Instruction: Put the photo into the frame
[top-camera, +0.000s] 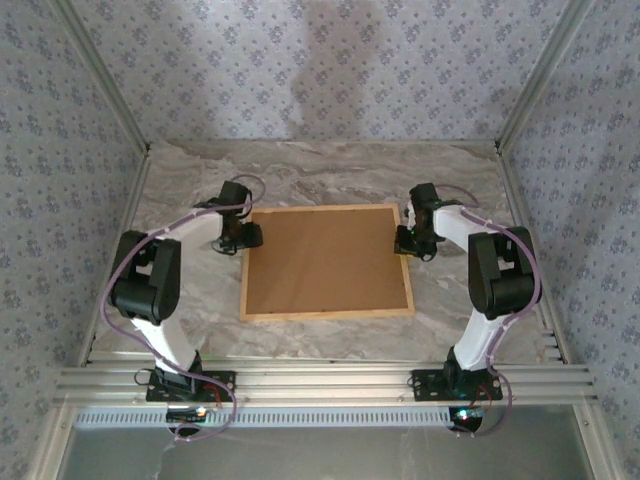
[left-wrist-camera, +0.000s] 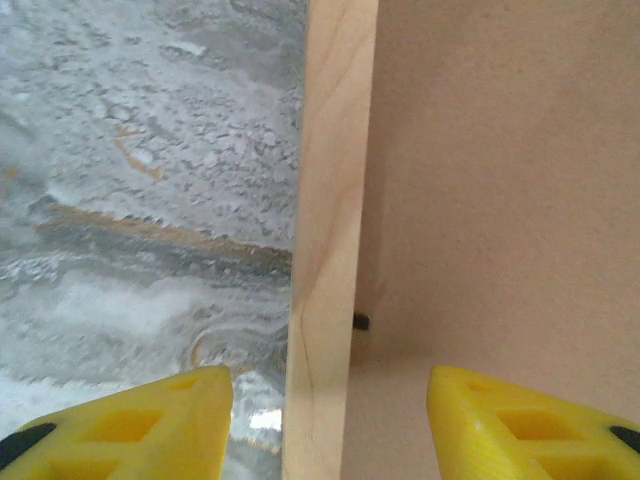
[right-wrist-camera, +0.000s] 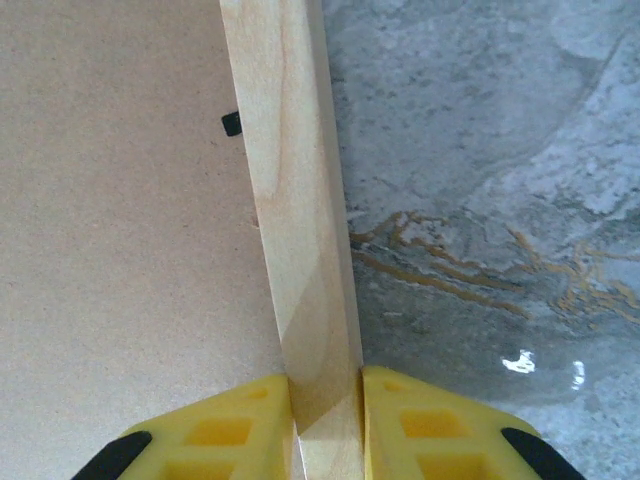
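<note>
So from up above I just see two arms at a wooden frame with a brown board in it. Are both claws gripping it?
Observer: No. The right gripper pinches the frame by the rail on its side, pressed against both faces.
Visitor: And the left one?
Observer: The left gripper straddles the opposite rail with its jaws open, touching nothing.
Visitor: Anything else I miss?
Observer: A small black tab sits at that rail's inner edge, against the brown board.

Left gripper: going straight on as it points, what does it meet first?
Probably the frame, whose wooden rail lies centred between the left gripper's open fingers. The fingers would pass either side, toward the table and the brown board. Depth is unclear.
</note>
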